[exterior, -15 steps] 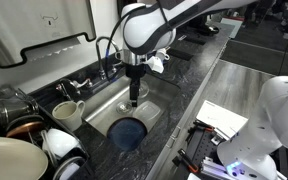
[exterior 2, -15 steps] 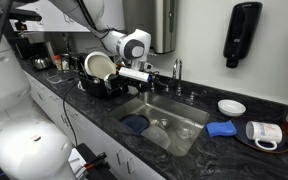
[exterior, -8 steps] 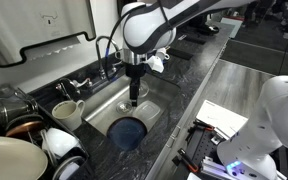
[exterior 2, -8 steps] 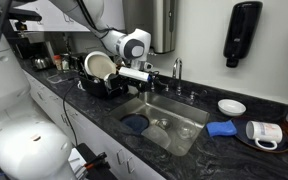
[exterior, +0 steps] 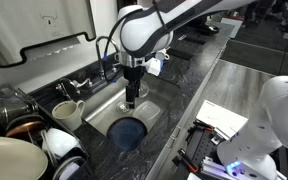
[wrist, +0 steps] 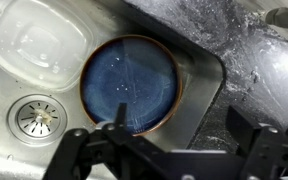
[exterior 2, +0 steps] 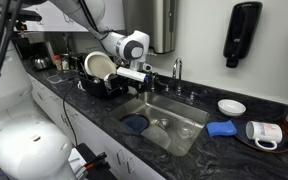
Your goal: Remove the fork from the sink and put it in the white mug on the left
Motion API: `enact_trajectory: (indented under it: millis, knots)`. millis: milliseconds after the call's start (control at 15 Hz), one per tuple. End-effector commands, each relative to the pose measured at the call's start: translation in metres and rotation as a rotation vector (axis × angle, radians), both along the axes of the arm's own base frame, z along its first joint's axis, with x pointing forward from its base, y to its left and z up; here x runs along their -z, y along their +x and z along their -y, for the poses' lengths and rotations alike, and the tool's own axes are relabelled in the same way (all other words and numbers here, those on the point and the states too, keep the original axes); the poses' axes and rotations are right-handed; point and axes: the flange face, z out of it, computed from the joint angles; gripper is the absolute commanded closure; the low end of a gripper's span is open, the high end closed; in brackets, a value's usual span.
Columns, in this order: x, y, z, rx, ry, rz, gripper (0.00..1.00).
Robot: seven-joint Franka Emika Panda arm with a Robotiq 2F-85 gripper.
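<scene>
The steel sink [exterior: 97,113] holds a round blue plate [exterior: 127,131], which also shows in the wrist view [wrist: 129,85] and in an exterior view [exterior 2: 136,124]. My gripper [exterior: 131,98] hangs over the sink's far half, well above the plate's edge. In the wrist view my gripper [wrist: 184,125] has its fingers [wrist: 250,125] wide apart with the plate's rim, the sink's side and some counter between them. I cannot make out the fork in any view. The small cream-white mug [exterior: 69,112] stands on the dark counter left of the sink, handle outward.
A curved faucet [exterior: 105,50] rises behind the sink. A clear plastic container [wrist: 34,45] and the drain [wrist: 36,117] lie in the basin. Bowls and cups [exterior: 59,145] crowd the rack at left. A blue cloth [exterior 2: 221,128] and a tipped cup [exterior 2: 264,133] lie on the counter.
My gripper has shifted very slightly to the left over the sink. Nothing else has moved.
</scene>
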Motion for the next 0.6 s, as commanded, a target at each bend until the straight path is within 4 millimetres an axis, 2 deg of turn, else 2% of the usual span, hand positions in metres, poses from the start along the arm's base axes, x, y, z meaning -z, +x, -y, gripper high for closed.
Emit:
enact_trajectory:
  millis: [0,267,467,533]
  knots:
    - [0.016,0.009,-0.008,0.096,-0.043,-0.023,0.0]
    - [0.037,0.009,-0.02,0.177,-0.112,-0.044,0.0]
    - [0.06,0.012,-0.031,0.143,-0.178,-0.034,0.0]
    - [0.067,0.014,-0.045,0.116,-0.201,-0.027,0.0]
